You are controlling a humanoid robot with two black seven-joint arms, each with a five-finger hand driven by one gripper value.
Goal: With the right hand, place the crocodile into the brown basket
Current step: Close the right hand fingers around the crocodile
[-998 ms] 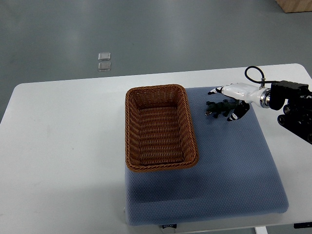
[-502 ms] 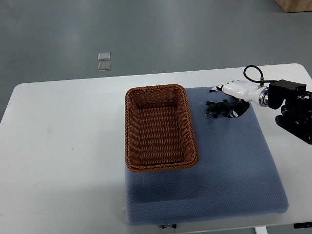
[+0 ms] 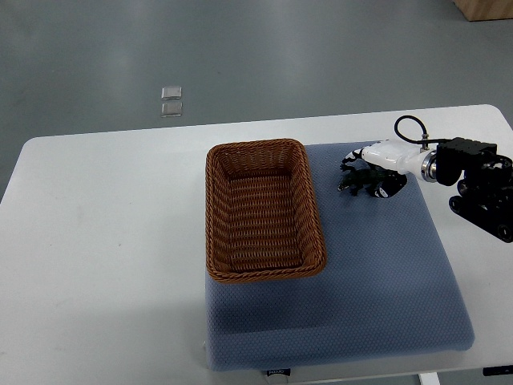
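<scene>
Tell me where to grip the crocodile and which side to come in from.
Grip the crocodile across its narrow midbody, coming from above and from the right, where the right hand is. It lies flat on the blue pad, lengthwise toward the brown basket, so its long sides look free to pinch.

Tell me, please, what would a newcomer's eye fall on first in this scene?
The empty brown basket stands out most, sitting at the left part of the blue mat on the white table. Just right of the basket's far corner, the white right hand reaches in from the right edge, its dark-tipped fingers curled over the small dark green crocodile lying on the mat.
</scene>
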